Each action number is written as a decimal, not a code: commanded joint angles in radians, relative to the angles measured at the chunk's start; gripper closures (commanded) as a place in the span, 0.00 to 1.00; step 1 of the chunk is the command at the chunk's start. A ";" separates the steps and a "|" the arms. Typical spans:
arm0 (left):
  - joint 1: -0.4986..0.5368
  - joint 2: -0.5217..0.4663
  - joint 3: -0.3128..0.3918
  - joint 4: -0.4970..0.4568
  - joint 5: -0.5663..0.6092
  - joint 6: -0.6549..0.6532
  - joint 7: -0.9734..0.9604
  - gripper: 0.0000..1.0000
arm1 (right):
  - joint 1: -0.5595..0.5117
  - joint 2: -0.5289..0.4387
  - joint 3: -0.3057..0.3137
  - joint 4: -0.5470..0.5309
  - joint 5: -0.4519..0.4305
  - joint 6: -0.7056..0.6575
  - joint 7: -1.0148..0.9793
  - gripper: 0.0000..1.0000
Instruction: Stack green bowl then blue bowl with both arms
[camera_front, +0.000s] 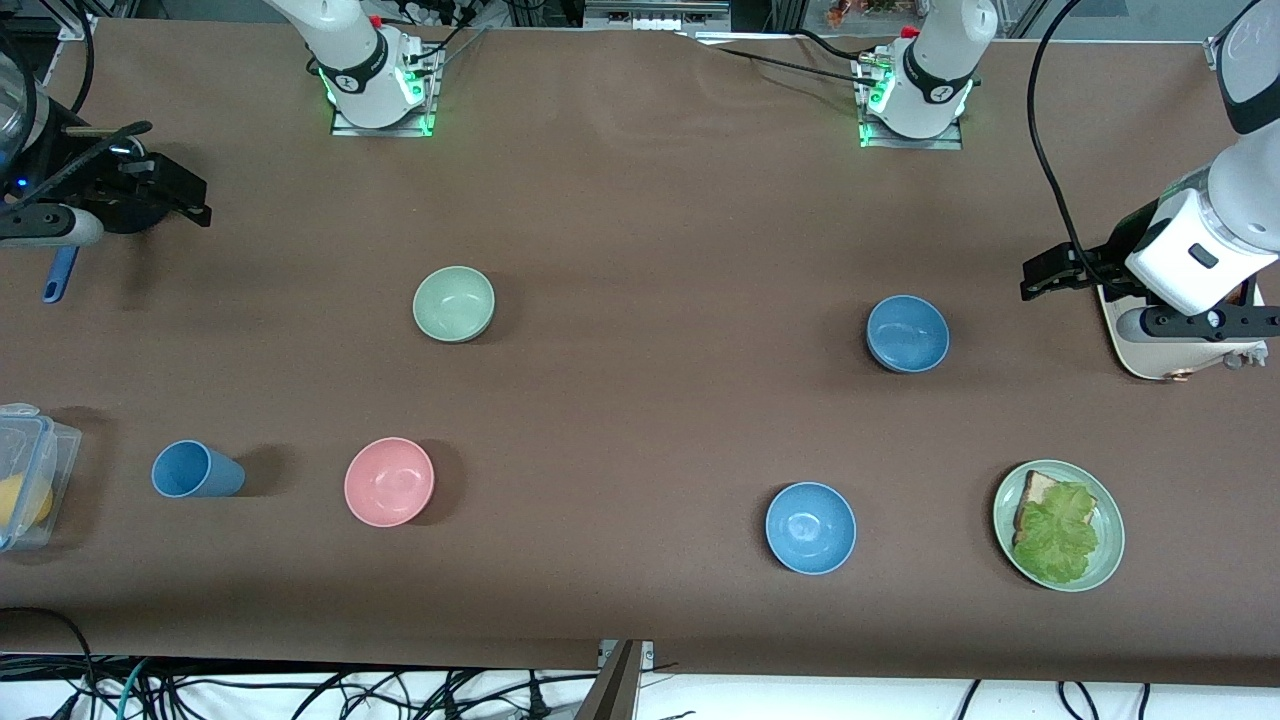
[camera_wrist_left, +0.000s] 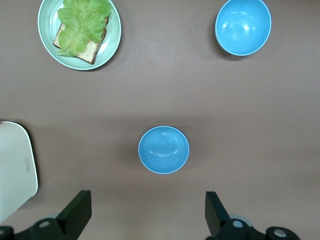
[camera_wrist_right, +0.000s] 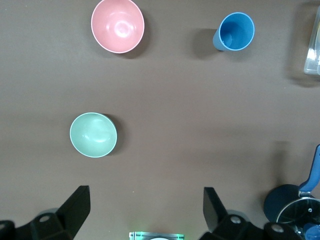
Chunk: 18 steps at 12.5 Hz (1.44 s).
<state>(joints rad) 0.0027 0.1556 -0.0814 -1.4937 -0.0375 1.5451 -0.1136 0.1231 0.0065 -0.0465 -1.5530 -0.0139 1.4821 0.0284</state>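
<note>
On the brown table (camera_front: 640, 420), the small matte sage-green bowl (camera_front: 454, 303) and steel-blue bowl (camera_front: 907, 333) sit well apart, untouched. Left gripper (camera_wrist_left: 145, 212) and right gripper (camera_wrist_right: 145, 210) hover spread; pinch each rim squarely.

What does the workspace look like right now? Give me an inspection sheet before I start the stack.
Surface: brown table cover, no spills seen.
Job's things: green bowl upright, toward the right arm's end; blue bowl upright, toward the left arm's end; not yet stacked.
Clutter: brighter blue bowl, pink bowl, blue cup upright, plate with toast and lettuce, clear container, white appliance.
Grippers: left gripper open, empty, above the white appliance; right gripper open, empty, at the table's edge.
Cables: black cable hanging by the left arm; more below the table's front edge.
Surroundings: white arm bases and other equipment at the table's back edge.
</note>
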 joint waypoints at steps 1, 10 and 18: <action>-0.003 0.004 0.005 0.016 -0.019 -0.016 0.006 0.00 | -0.013 0.004 0.016 0.019 0.002 -0.020 0.010 0.00; -0.001 0.004 0.006 0.016 -0.019 -0.016 0.009 0.00 | -0.013 0.004 0.016 0.019 0.002 -0.020 0.011 0.00; -0.001 0.005 0.006 0.016 -0.019 -0.016 0.009 0.00 | -0.014 0.009 0.011 0.019 0.058 -0.006 -0.005 0.00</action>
<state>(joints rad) 0.0028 0.1556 -0.0803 -1.4937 -0.0375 1.5451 -0.1136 0.1229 0.0065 -0.0436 -1.5530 0.0255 1.4820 0.0287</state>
